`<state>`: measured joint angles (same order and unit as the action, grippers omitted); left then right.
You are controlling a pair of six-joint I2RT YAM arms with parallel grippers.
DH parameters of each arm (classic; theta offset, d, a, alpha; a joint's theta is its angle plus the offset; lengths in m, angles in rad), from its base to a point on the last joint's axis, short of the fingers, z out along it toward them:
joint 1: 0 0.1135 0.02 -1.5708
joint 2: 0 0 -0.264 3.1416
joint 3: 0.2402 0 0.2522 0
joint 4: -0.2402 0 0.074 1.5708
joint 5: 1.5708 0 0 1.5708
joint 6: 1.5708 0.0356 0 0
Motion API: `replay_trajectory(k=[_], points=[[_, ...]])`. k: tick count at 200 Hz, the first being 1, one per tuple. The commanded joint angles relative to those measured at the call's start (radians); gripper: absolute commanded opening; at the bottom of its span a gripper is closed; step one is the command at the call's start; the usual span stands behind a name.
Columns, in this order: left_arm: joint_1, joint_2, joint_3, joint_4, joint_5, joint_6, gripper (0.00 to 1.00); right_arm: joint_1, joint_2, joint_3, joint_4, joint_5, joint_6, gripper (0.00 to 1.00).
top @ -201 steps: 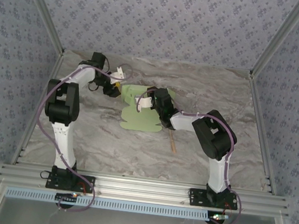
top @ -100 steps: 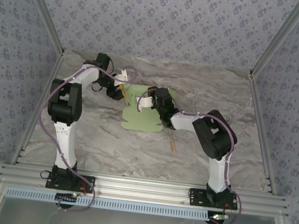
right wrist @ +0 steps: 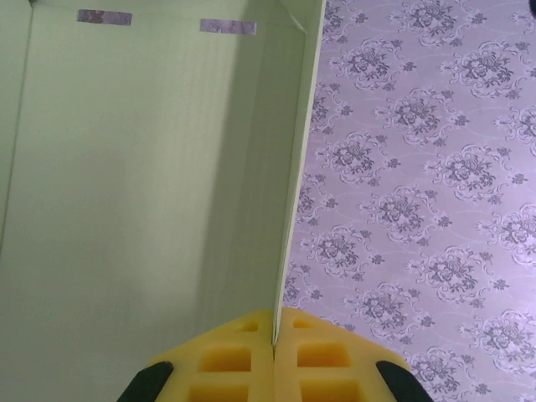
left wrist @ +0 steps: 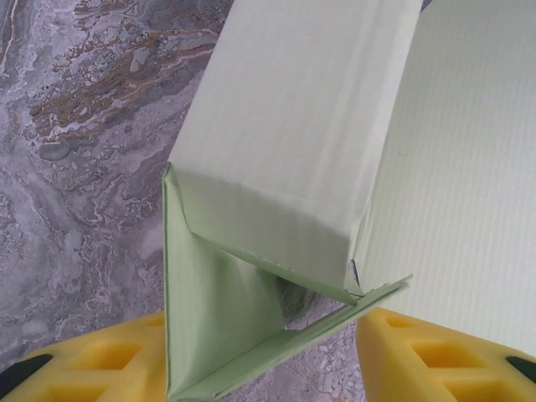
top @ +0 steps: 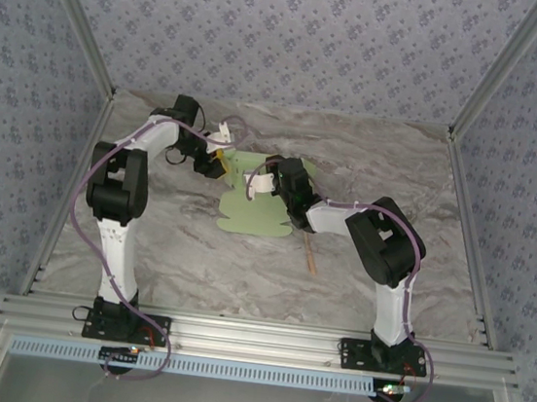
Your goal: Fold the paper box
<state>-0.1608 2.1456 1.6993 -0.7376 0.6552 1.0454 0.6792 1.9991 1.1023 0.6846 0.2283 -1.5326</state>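
The paper box (top: 253,209) is a pale green die-cut card, lying partly folded at the middle of the marble table. My left gripper (top: 216,162) is at its far left corner. In the left wrist view the yellow fingers (left wrist: 92,360) stand apart, and a folded corner flap of the paper box (left wrist: 293,126) spans the gap and touches both. My right gripper (top: 269,183) is over the card's upper middle. Seen from the right wrist, it (right wrist: 275,331) is shut on the thin edge of a raised wall of the paper box (right wrist: 142,184).
A thin tan wooden stick (top: 311,255) lies on the table just right of the card, below the right forearm. Patterned walls enclose the table on three sides. Bare marble (top: 193,260) stretches in front of the card.
My left gripper has shifted slightly right, toward the card's corner. Its jaws widened a little and then came back in on the flap. The right arm and its grip have not moved.
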Motion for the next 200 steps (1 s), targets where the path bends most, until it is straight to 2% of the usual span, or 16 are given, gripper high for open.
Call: replay_trajectory(k=[1,29,49,122,146,200], points=[[-0.020,-0.003,0.010,0.015,0.064,-0.040,0.50,0.015,0.010,0.016,-0.061,-0.002,0.006,0.00],[-0.032,-0.013,-0.001,0.014,0.058,-0.060,0.44,0.014,0.012,0.023,-0.062,0.002,0.011,0.00],[-0.038,-0.016,-0.003,-0.008,0.059,-0.080,0.44,0.013,0.014,0.030,-0.067,0.007,0.013,0.00],[-0.043,-0.029,-0.012,-0.075,0.072,-0.100,0.45,0.016,0.020,0.033,-0.054,0.026,0.022,0.00],[-0.040,-0.029,-0.013,-0.090,0.110,-0.102,0.48,0.019,0.021,0.035,-0.056,0.028,0.022,0.00],[-0.037,-0.044,-0.051,-0.068,0.124,-0.157,0.47,0.019,0.021,0.034,-0.054,0.035,0.027,0.00]])
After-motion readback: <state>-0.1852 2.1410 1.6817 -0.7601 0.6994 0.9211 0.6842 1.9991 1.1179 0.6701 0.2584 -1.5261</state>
